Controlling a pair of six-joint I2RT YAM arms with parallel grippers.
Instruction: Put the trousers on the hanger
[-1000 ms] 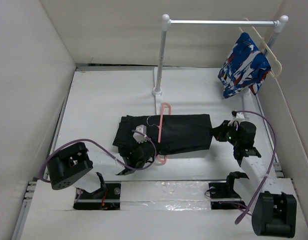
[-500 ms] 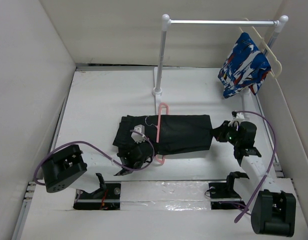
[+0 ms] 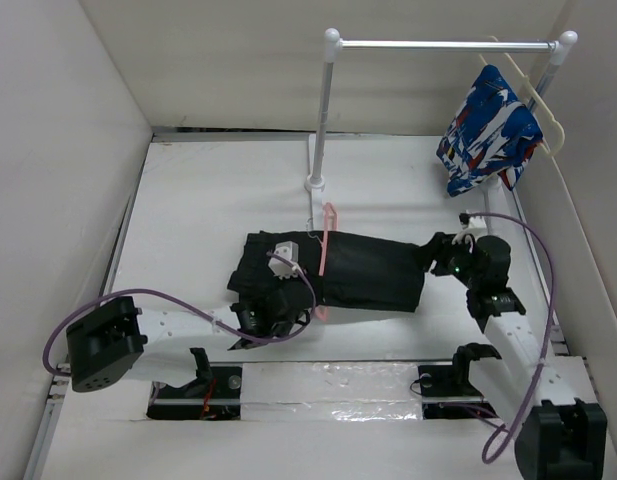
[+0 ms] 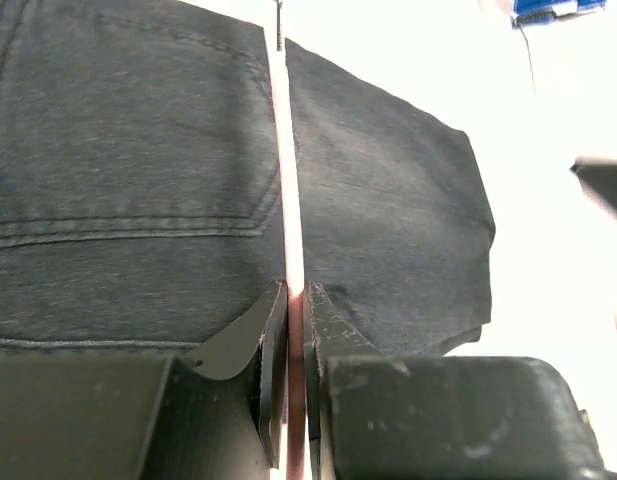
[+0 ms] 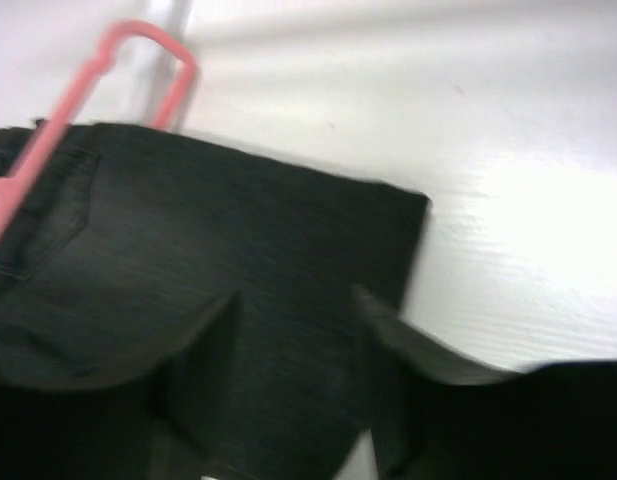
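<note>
The black trousers (image 3: 363, 270) lie folded on the table, slanting slightly down to the right. The thin pink hanger (image 3: 326, 245) lies across them near their left half. My left gripper (image 3: 300, 305) is at the trousers' near edge. In the left wrist view it (image 4: 296, 300) is shut on the hanger's pink bar (image 4: 285, 170), which runs away over the trousers (image 4: 138, 170). My right gripper (image 3: 431, 255) hovers at the trousers' right end. The blurred right wrist view shows it (image 5: 293, 320) open over the dark fabric (image 5: 238, 230), with the hanger (image 5: 98, 90) at the upper left.
A white clothes rail (image 3: 438, 44) stands at the back on a post (image 3: 321, 120). From its right end hangs a blue-white-red garment (image 3: 488, 130) on a cream hanger (image 3: 543, 110). White walls enclose the table on the left, back and right.
My right gripper has opened and let go of the trousers' right end. The trousers and hanger have shifted and tilted a little. The left arm's elbow has swung further left.
</note>
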